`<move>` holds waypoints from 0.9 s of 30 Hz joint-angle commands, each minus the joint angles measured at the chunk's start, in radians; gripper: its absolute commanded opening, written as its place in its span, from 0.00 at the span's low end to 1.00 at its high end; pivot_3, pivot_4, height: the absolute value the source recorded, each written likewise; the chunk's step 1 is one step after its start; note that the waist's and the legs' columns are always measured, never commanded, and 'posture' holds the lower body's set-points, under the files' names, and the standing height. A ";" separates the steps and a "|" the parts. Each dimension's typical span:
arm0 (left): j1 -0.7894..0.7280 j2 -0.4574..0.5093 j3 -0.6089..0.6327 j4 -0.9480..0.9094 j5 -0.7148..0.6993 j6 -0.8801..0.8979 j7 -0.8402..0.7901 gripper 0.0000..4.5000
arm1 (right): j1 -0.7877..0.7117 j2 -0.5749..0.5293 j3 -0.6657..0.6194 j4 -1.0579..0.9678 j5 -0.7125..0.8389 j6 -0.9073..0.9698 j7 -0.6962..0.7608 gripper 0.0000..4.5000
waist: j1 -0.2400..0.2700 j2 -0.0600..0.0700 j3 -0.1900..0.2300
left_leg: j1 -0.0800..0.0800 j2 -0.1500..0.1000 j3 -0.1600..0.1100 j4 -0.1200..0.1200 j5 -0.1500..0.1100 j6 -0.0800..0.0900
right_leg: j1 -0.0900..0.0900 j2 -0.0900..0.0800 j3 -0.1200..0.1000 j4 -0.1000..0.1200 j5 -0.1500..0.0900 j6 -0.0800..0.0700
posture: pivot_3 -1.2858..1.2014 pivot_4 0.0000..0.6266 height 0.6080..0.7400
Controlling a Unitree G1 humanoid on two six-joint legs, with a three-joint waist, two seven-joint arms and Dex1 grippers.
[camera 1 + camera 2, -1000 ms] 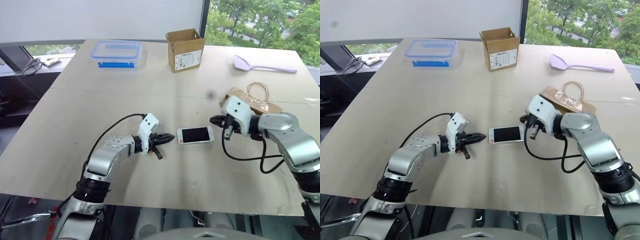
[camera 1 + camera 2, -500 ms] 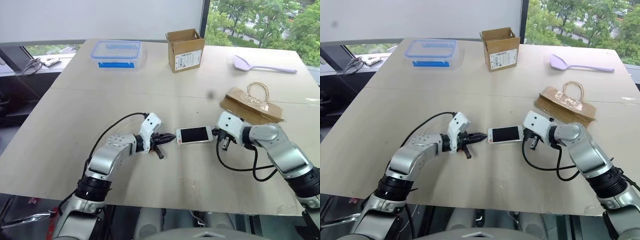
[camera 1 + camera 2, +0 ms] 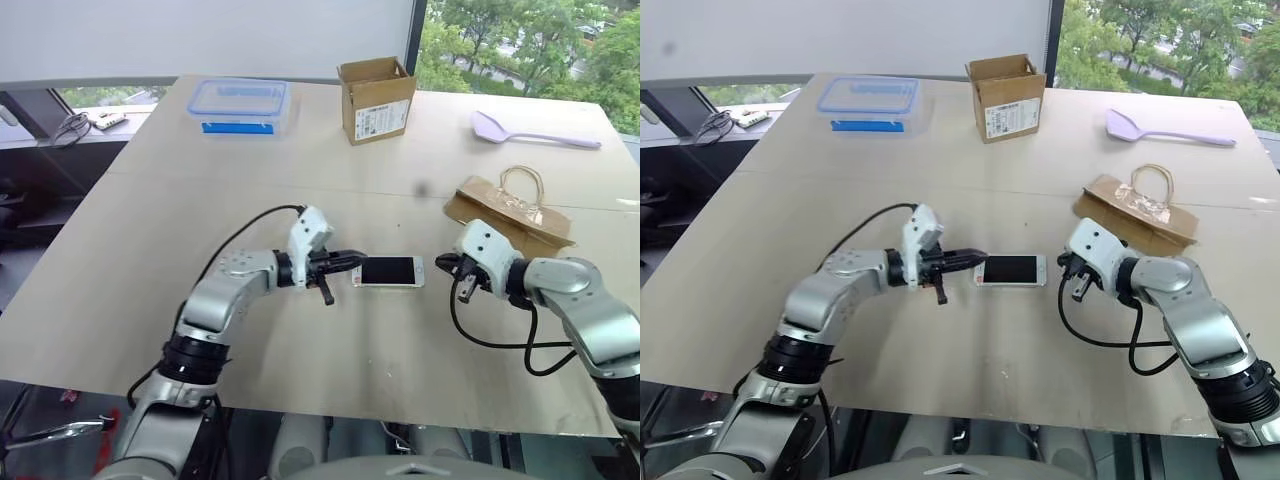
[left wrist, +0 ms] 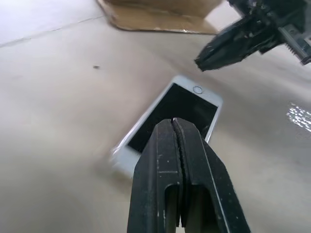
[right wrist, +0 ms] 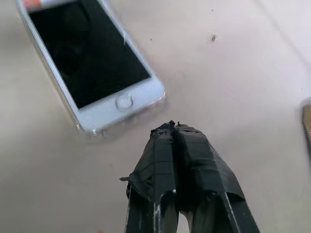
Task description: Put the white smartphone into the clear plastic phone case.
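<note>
White smartphone flat btwn closed L gripper & R gripper

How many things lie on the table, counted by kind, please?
White smartphone, in a clear plastic phone case: 1
Clear box with blue-rimmed lid: 1
Cardboard box: 1
Brown paper bag: 1
Lilac spatula: 1
Total: 5, or 6 counting the case

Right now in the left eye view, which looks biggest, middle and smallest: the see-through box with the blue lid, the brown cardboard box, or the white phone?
1. Clear plastic box with blue-rimmed lid, widest.
2. Open brown cardboard box, close behind, so unsure.
3. White smartphone, smallest, despite lying nearer the camera.
</note>
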 commanded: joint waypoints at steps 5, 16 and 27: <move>-0.020 -0.018 -0.055 0.105 0.088 -0.097 0.004 0.00 | 0.014 0.044 -0.051 -0.111 0.076 0.043 -0.049 0.03 | 0.000 0.000 0.000 | 0.000 0.000 -0.001 0.000 0.000 0.000 | 0.000 0.000 0.000 0.000 0.000 0.000 | 0.52 0.24 1.00; -0.002 -0.028 -0.082 0.128 0.137 -0.130 0.010 0.00 | -0.059 0.066 0.109 0.068 0.030 0.040 -0.060 0.03 | 0.000 0.000 0.000 | 0.001 0.000 0.000 0.000 0.000 0.000 | 0.001 0.000 0.000 0.001 0.000 0.000 | 0.52 0.24 1.00; 0.041 -0.043 -0.071 0.077 0.136 -0.110 0.049 0.00 | -0.145 -0.001 0.296 0.204 0.035 0.292 0.025 0.03 | 0.001 -0.002 -0.012 | 0.005 0.000 -0.002 0.001 0.000 0.000 | 0.006 0.000 -0.002 0.000 0.000 -0.001 | 0.52 0.24 1.00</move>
